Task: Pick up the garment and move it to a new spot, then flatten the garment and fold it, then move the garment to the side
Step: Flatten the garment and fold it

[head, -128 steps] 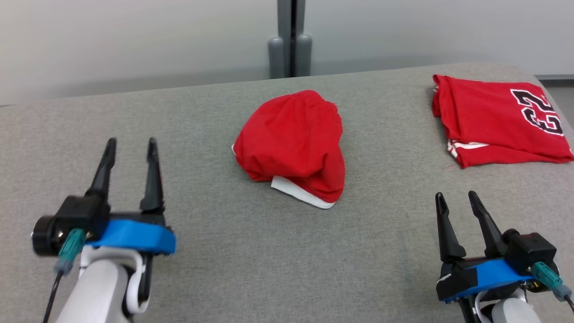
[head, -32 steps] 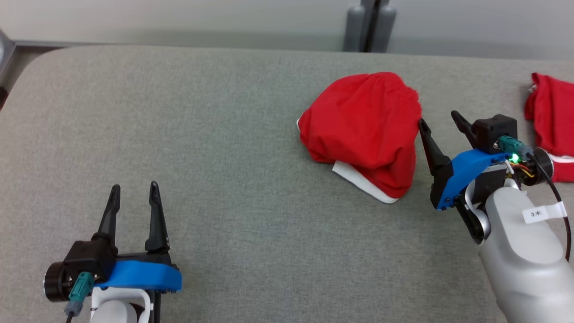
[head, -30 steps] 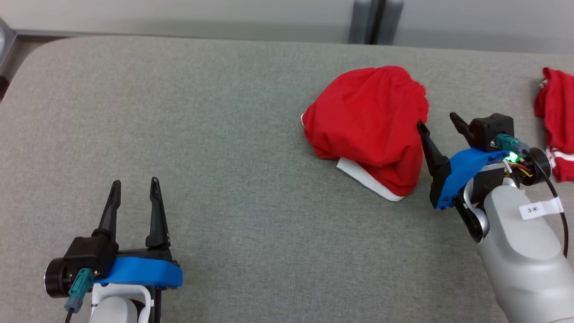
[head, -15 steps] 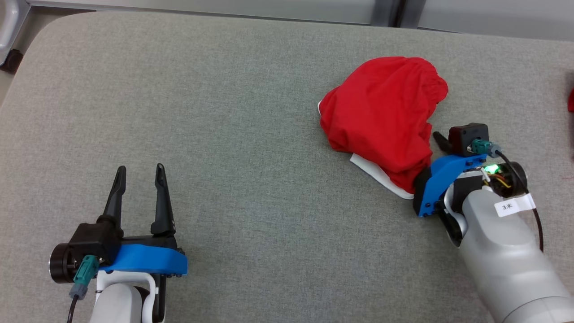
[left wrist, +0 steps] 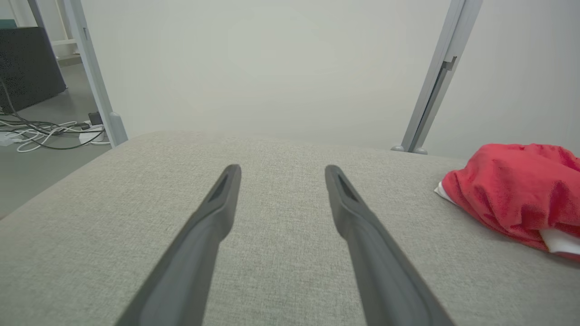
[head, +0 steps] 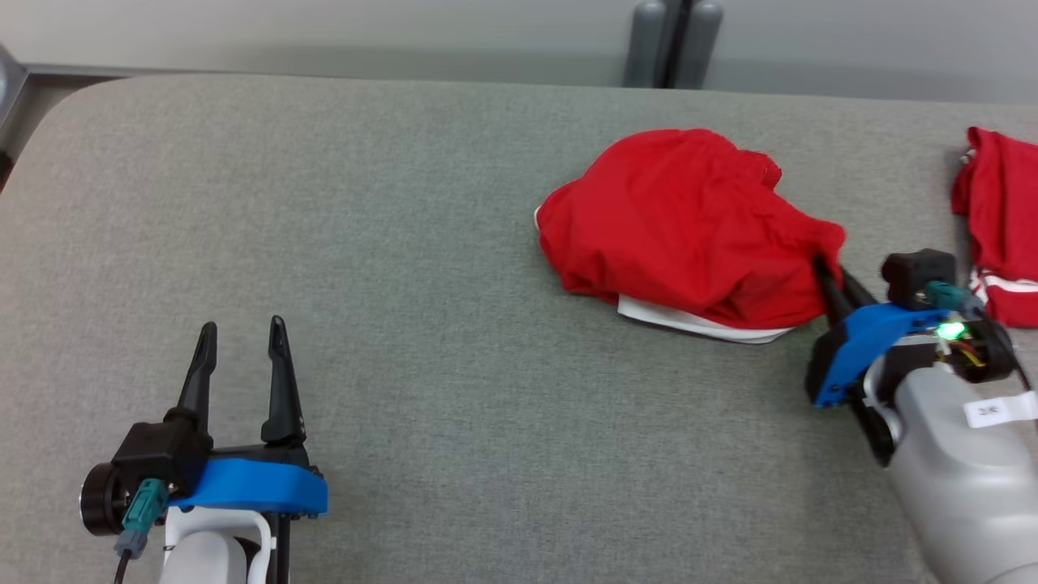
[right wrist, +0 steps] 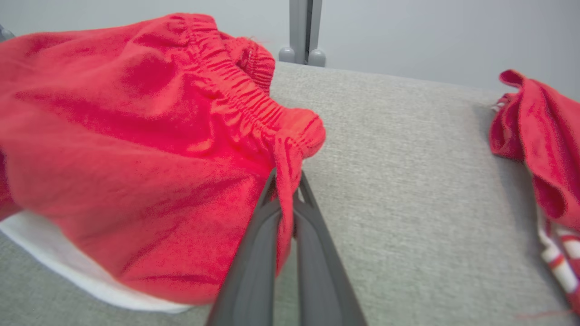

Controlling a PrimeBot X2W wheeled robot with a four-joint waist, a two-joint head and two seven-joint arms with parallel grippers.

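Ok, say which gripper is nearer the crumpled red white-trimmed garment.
Right. The right gripper is shut on the red garment at its elastic edge; the left gripper is open, far off to its left.

The shorts (head: 681, 235) lie bunched on the padded table (head: 365, 243), right of its middle and in its far half. Behind the far edge, almost in line with them, stands a twin post (head: 671, 45). Further right, cut off by the frame, lies a second garment (head: 997, 219), possibly a folded top, apart from the shorts. The right gripper (head: 829, 280) sits between the two, at the shorts' near-right edge, a fold of waistband between its fingers. The left gripper (head: 243, 326) hangs over the table's near-left, well apart from the shorts.
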